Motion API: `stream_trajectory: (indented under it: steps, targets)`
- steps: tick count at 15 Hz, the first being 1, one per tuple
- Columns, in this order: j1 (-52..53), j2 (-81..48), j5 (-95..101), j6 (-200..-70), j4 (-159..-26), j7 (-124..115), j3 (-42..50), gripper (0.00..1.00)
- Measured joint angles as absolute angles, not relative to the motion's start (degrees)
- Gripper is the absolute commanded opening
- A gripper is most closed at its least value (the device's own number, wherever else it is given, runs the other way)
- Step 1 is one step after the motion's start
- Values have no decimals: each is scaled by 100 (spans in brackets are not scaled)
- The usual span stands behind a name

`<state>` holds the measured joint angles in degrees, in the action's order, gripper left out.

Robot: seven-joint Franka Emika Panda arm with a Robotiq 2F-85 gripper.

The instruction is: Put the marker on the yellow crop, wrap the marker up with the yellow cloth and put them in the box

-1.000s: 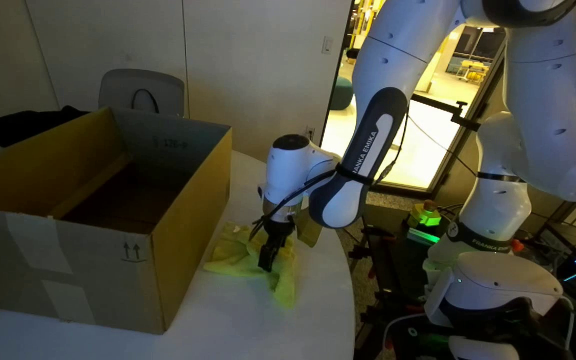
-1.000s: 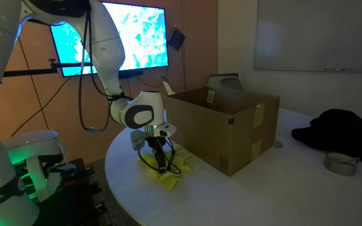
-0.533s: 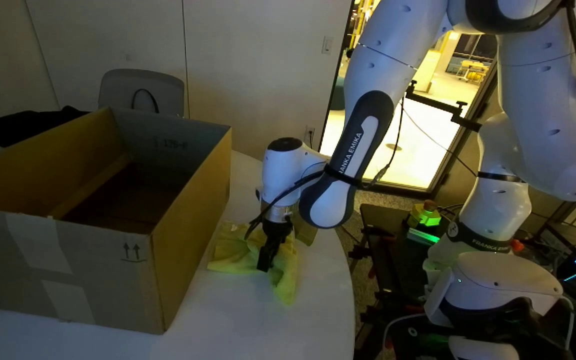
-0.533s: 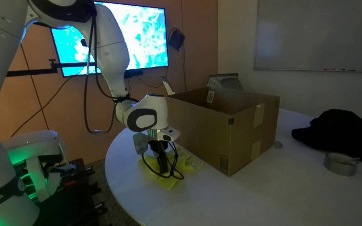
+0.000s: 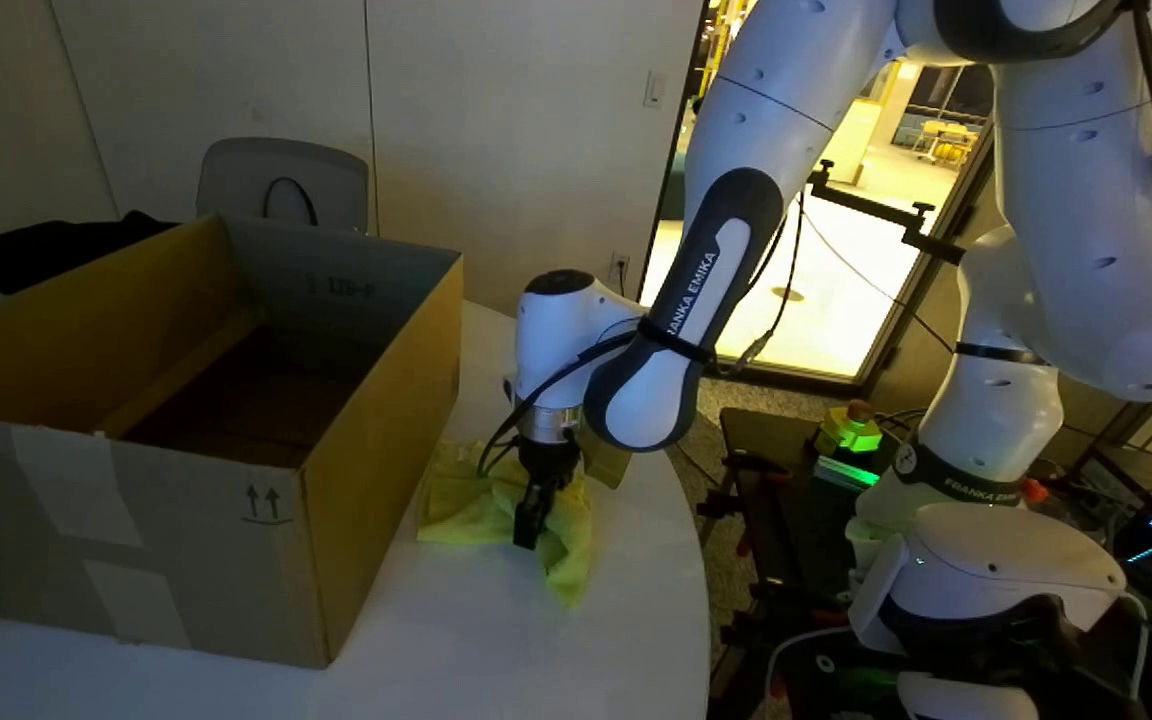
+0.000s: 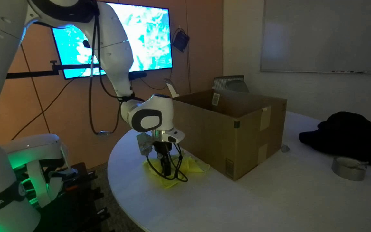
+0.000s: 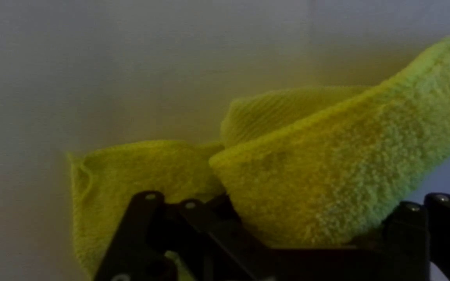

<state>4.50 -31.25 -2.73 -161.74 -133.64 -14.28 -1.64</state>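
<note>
Beside the box on the desk, the yellow cloth lies bunched, perhaps hiding the unseen marker, and the end effector straddles a fold, presumably for lifting, though whether clamped I cannot tell.

The cloth is yellow from where I stand, ribbed on one fold; the cardboard box brown with black arrows, the gripper black, the television mottled turquoise and white.
</note>
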Motion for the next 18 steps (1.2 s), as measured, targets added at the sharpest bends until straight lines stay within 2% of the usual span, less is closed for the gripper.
stream_trajectory:
  steps: [2,5,7,12,18]
  targets:
    - [451,-3109,-312,-16075,-13330,-1420,-227,5]
    - [497,-2991,-326,-15905,-13311,-1431,-273,0]
    - [578,-2778,-327,-15801,-13324,-1492,-270,0]
    - [1032,-1701,-163,-15450,-13523,-2055,-109,2]
    - [1179,-423,1009,-14732,-13318,-2994,116,2]
